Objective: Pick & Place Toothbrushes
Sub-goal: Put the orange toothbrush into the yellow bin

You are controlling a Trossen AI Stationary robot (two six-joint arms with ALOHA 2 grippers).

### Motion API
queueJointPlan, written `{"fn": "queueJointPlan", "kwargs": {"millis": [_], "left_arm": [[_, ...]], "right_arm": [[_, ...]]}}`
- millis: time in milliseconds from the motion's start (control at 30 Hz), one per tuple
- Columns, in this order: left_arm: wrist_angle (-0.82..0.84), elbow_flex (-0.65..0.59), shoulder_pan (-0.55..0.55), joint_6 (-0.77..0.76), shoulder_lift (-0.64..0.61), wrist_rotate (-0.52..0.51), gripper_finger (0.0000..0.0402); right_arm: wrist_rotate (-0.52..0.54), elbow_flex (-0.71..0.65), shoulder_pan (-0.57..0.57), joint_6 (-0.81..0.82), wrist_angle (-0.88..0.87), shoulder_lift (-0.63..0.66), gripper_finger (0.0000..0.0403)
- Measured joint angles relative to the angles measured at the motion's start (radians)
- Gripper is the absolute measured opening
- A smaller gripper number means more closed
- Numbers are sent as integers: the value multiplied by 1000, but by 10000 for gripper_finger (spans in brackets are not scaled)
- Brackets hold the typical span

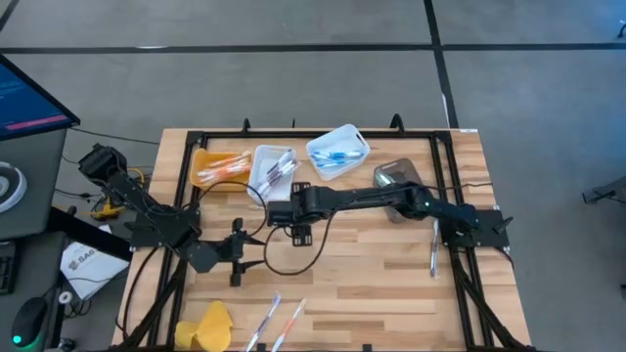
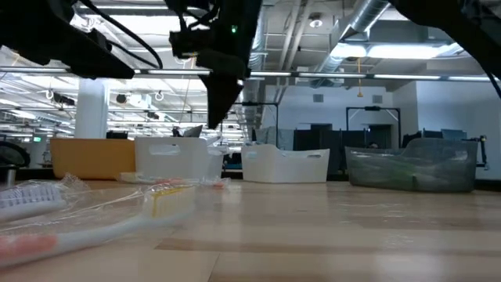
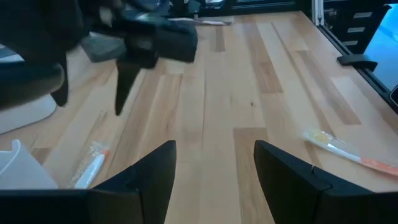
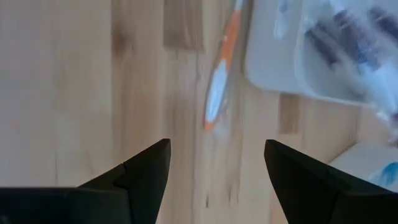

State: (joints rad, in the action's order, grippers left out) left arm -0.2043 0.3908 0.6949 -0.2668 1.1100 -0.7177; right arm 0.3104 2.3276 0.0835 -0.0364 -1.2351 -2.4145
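Overhead, table-level and two close wrist views, sharing one wooden table.

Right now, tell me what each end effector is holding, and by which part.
Nothing is held. The left end effector is open over bare wood, and the right end effector is open above a loose orange toothbrush beside the white bin.

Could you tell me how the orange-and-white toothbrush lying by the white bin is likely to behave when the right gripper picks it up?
The toothbrush looks thin and rigid, so it should probably stay stiff and weigh little. It seems to sit in clear wrapping, which may be slippery between the open right gripper's fingers. Lying flat on the table, its low profile could make it skid when nudged.
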Motion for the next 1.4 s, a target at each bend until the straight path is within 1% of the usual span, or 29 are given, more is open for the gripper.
{"fn": "queueJointPlan", "kwargs": {"millis": [267,367,433,600,833,1133,1267,1400], "left_arm": [[54,0,0,-8,-33,0,209],[63,0,0,-27,-34,1,209],[65,0,0,-29,-34,7,209],[67,0,0,-28,-34,9,209],[67,0,0,-24,-34,8,209],[66,0,-1,-20,-34,0,209],[66,0,-1,-19,-34,0,209],[66,0,-2,-18,-34,0,209]], "right_arm": [[-19,-8,-15,-24,82,-11,255],[-25,-63,-16,-19,127,-8,255],[-40,-107,-15,-11,120,-8,255],[-44,-227,-22,8,235,-5,255],[-23,-257,-34,19,283,-3,255],[-59,-320,-95,37,355,-3,255],[-121,-337,-109,40,387,-1,255],[-245,-352,-131,44,398,-5,255]]}}
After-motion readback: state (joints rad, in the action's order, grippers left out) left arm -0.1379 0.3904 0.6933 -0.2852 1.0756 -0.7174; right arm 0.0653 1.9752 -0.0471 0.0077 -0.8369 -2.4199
